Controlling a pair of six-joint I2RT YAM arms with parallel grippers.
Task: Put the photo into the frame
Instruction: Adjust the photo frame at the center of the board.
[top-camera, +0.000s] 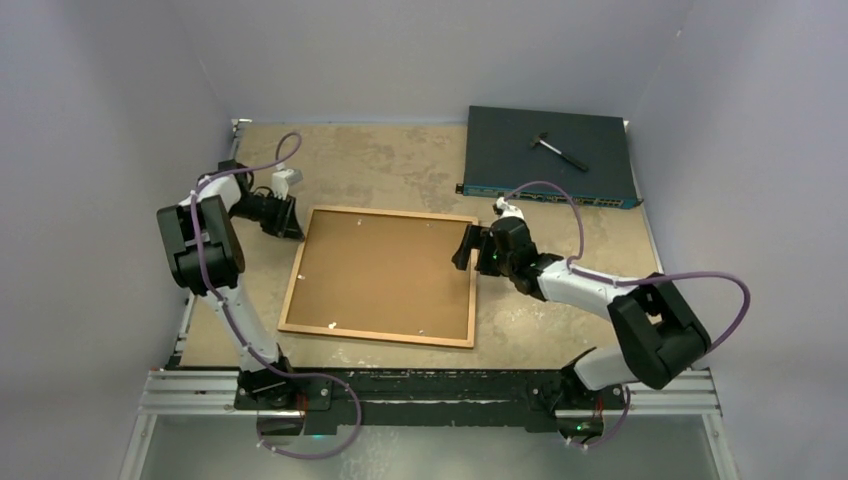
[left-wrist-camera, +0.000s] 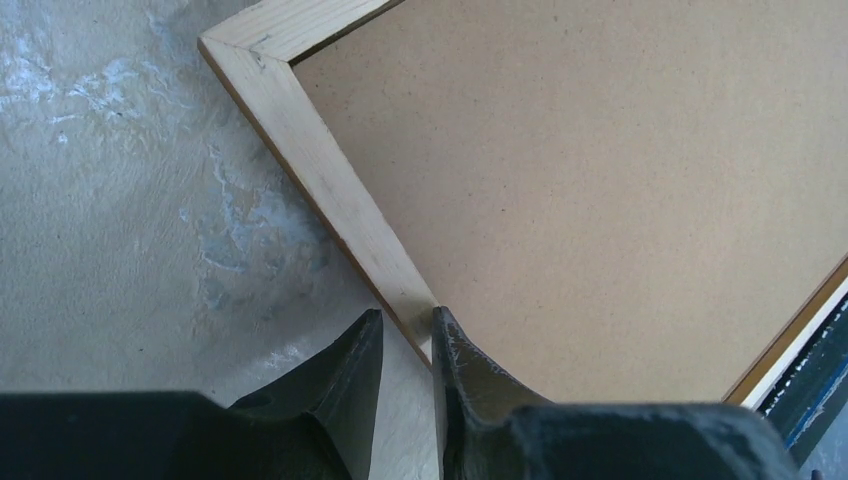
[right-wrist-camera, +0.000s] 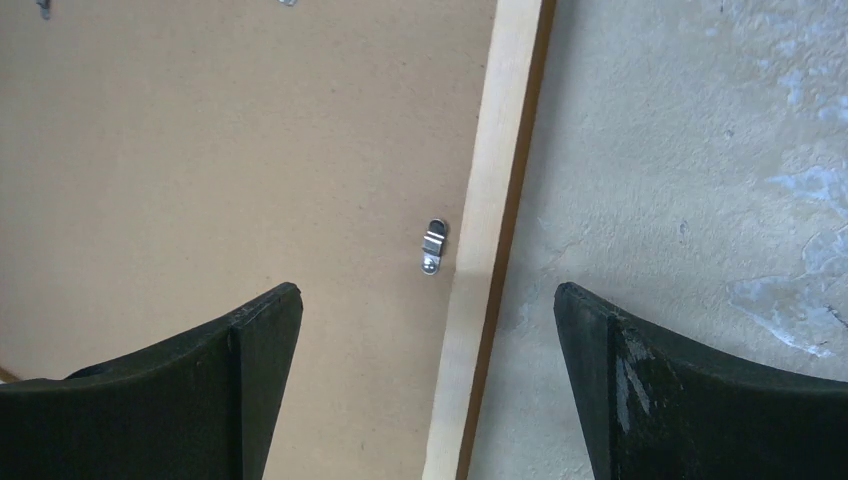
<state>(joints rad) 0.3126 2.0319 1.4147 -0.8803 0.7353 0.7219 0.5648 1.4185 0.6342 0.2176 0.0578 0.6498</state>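
The frame (top-camera: 378, 334) lies back side up on the table, a plain brown backing board (top-camera: 385, 270) filling it. The photo is hidden. My left gripper (top-camera: 292, 222) is at the frame's far-left corner. In the left wrist view its jaws (left-wrist-camera: 408, 325) stand slightly apart astride the pale rail (left-wrist-camera: 330, 170); one finger (left-wrist-camera: 465, 370) touches the rail's inner edge, the other stands off it. My right gripper (top-camera: 462, 250) hovers over the right rail (right-wrist-camera: 490, 200), wide open (right-wrist-camera: 425, 292) with nothing held. A small metal clip (right-wrist-camera: 434, 246) sits on the board beside that rail.
A dark flat electronics box (top-camera: 548, 157) lies at the back right with a small hammer-like tool (top-camera: 558, 150) on top. Walls close in the table at the back and on both sides. The table's front edge (left-wrist-camera: 815, 380) shows past the frame in the left wrist view.
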